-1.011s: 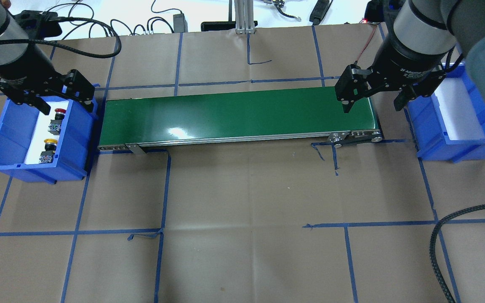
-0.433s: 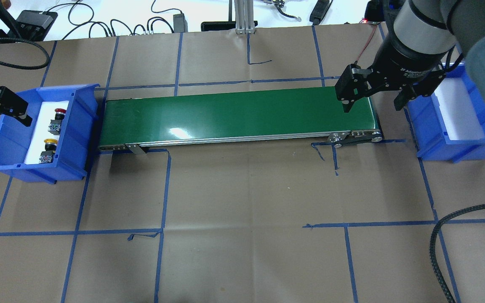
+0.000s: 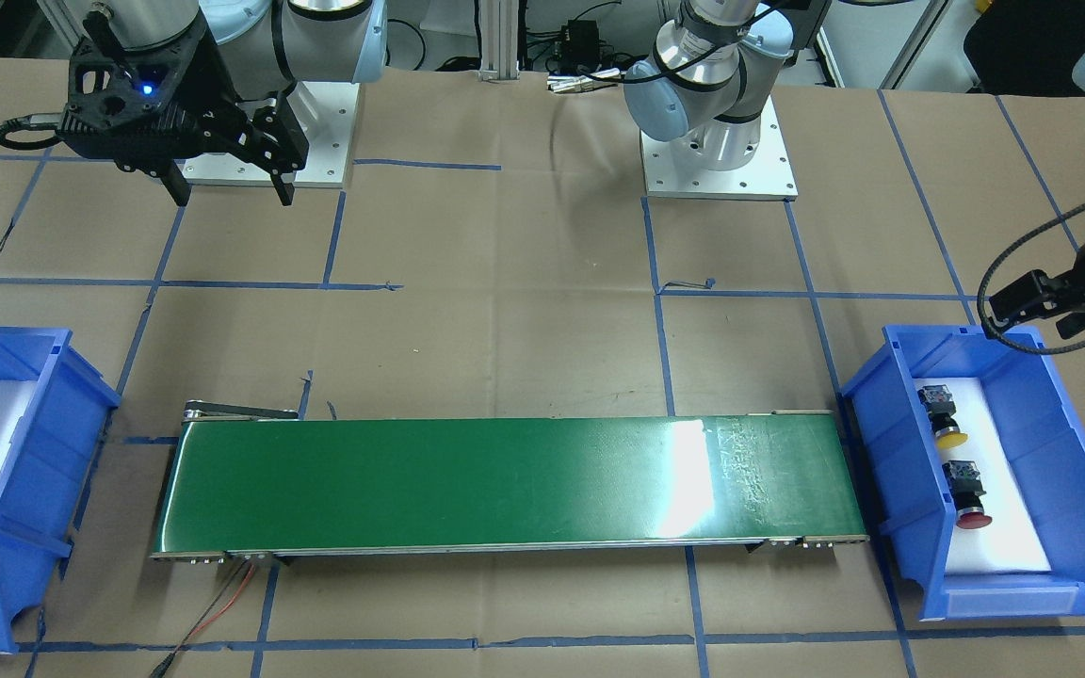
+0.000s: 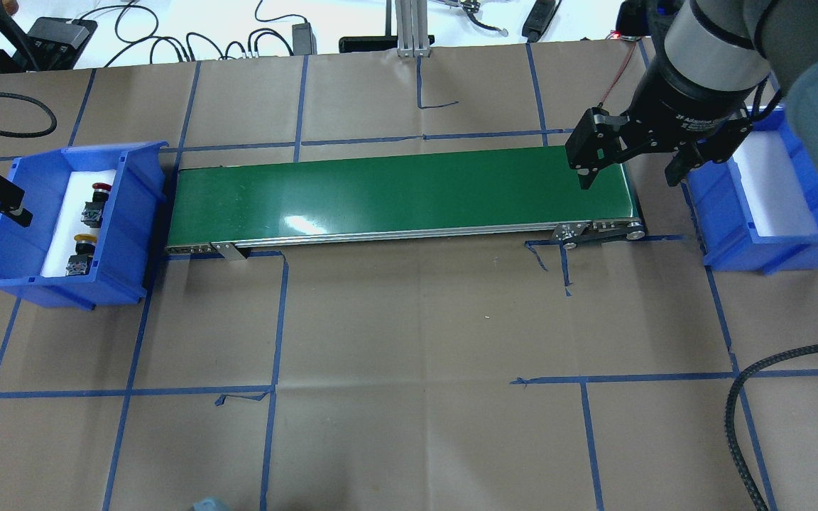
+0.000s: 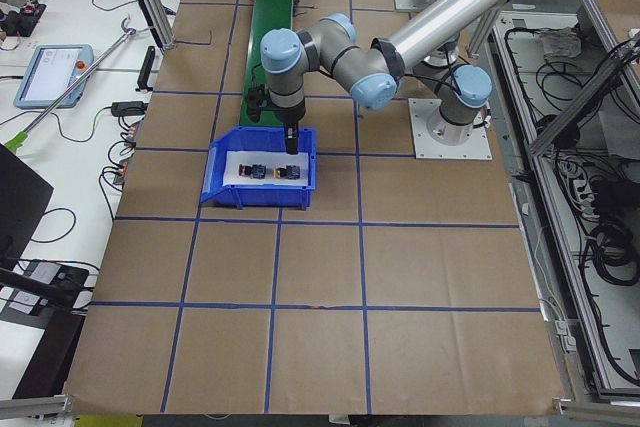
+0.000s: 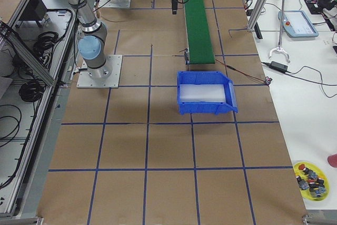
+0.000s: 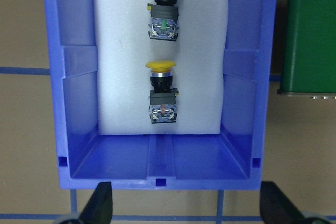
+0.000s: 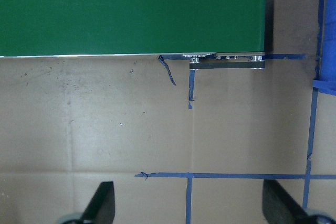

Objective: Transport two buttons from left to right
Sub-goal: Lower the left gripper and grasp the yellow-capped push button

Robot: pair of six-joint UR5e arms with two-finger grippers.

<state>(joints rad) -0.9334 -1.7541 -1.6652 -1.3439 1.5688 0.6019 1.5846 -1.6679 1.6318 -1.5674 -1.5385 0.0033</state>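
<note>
From the front, the yellow button [image 3: 944, 419] and red button [image 3: 968, 494] lay in the blue bin [image 3: 1084, 490]. Overhead, the right hand [image 4: 629, 182] hung spread near the belt [image 4: 395, 191]. The left wrist view showed the left hand [image 7: 187, 204] spread too. The buttons looked light and rigid, best pinched across the black body.

Bright, even light from overhead, the tabletop [image 4: 409, 319] flat and clear. There's glare: a white patch flaring on the green belt [image 4: 395, 188] in the overhead view, a wider sheen in the front-facing one. Shadows are soft, hugging the blue bin [image 4: 132, 213]. White foam [image 7: 121, 77] is nearly blown out. Left wrist view: sharp centre, the left hand [image 7: 188, 205] with fingertips [image 7: 101, 203] blurred at the bottom edge.
</note>
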